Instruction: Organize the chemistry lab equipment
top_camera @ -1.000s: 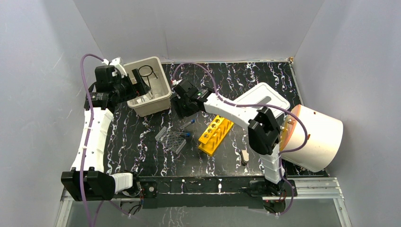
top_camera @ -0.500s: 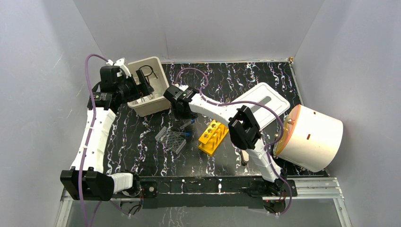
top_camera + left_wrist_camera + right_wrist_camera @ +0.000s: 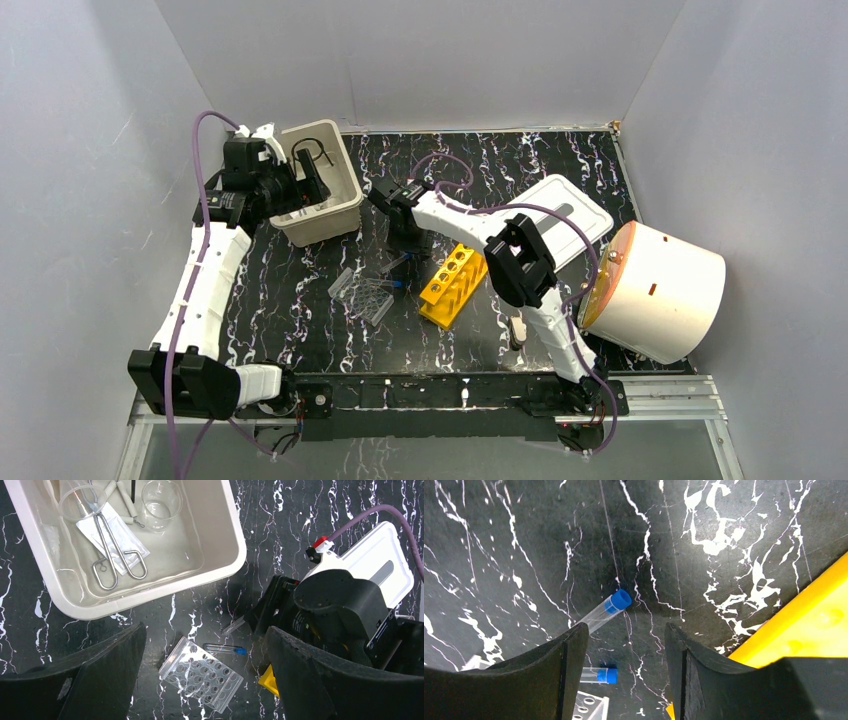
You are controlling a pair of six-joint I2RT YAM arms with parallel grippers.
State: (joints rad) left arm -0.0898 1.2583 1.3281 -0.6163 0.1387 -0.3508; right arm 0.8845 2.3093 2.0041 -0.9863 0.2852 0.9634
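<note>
While the left gripper (image 3: 205, 652) hangs wide, empty, the right gripper (image 3: 624, 632), jaws wide, frames the blue-capped tube (image 3: 605, 609) at eleven o'clock, presumably for grasping.

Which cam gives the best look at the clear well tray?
Left wrist: the clear well tray lies whole in view, wells distinct. Top external shows the tray small and faint. Right wrist catches only a corner of it at the bottom edge.

Plain pale grey panels close the cell in, a back wall (image 3: 420, 60) and two side walls (image 3: 80, 200), evenly lit. The counter (image 3: 500, 160) is black with white marble-like veining, and an aluminium rail (image 3: 670, 392) runs along its near edge.
</note>
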